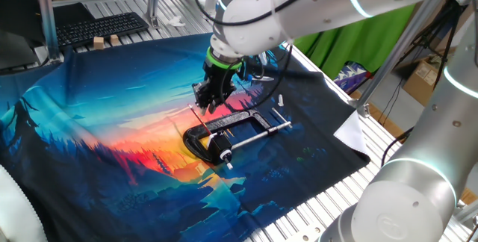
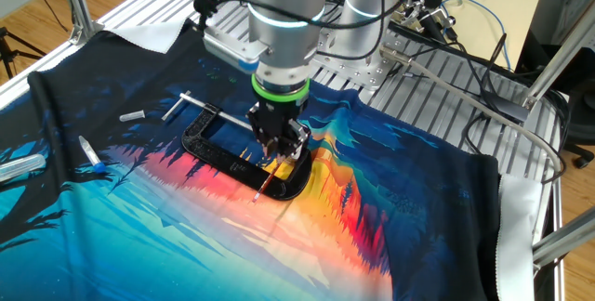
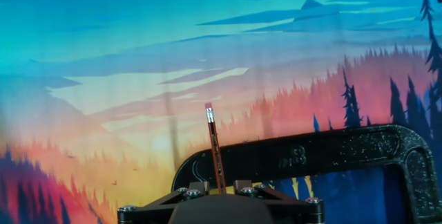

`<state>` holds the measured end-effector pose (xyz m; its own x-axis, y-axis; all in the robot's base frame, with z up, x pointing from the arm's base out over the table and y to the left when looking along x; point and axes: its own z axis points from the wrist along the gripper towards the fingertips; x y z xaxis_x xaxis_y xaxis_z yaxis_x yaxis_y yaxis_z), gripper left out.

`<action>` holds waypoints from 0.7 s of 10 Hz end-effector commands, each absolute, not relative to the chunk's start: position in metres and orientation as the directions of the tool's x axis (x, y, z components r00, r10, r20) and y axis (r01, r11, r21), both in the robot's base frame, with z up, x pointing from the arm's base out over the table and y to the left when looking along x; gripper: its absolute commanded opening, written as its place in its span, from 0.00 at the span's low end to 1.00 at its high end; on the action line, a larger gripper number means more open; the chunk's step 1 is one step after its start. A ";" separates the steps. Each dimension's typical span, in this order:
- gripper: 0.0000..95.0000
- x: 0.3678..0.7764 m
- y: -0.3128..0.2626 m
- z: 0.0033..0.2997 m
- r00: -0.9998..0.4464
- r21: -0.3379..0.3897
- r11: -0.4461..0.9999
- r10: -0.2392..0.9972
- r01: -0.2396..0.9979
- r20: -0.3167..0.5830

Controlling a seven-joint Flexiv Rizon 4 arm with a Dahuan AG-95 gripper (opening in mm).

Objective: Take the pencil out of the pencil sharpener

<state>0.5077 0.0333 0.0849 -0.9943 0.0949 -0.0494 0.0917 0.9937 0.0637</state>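
My gripper (image 3: pixel 221 186) points down over the black C-clamp (image 3: pixel 311 156) on the printed cloth. It is not holding the pencil (image 3: pixel 214 144), a thin reddish stick that runs up from a black block at the clamp's end to its eraser end. In the other fixed view the pencil (image 2: pixel 264 185) slants out from beneath the gripper (image 2: pixel 279 152), over the clamp's curved end (image 2: pixel 296 178). In one fixed view the gripper (image 1: pixel 208 106) hangs just above the clamp (image 1: pixel 246 119), and the pencil (image 1: pixel 197 116) shows as a faint line. I cannot make out the pencil sharpener in any view.
The clamp's shiny screw rod (image 2: pixel 228 117) lies across the cloth. Small white pieces (image 2: pixel 133 115) and a pen-like thing (image 2: pixel 90 152) lie on the cloth to the left. A keyboard (image 1: pixel 101 25) sits at the back. The cloth's edge (image 1: pixel 351 149) meets the slatted metal table.
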 end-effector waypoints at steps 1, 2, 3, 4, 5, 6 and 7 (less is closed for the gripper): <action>0.20 0.507 0.034 0.079 -0.993 0.065 0.993 0.102 0.098 -0.055; 0.20 0.507 0.034 0.077 -0.993 0.066 0.993 0.103 0.099 -0.057; 0.20 0.507 0.034 0.076 -0.993 0.066 0.993 0.103 0.099 -0.057; 0.20 0.508 0.034 0.074 -0.993 0.067 0.993 0.103 0.099 -0.057; 0.20 0.508 0.034 0.071 -0.993 0.068 0.993 0.103 0.099 -0.060; 0.20 0.509 0.034 0.069 -0.993 0.070 0.993 0.104 0.100 -0.061; 0.20 0.509 0.035 0.067 -0.993 0.071 0.992 0.106 0.102 -0.060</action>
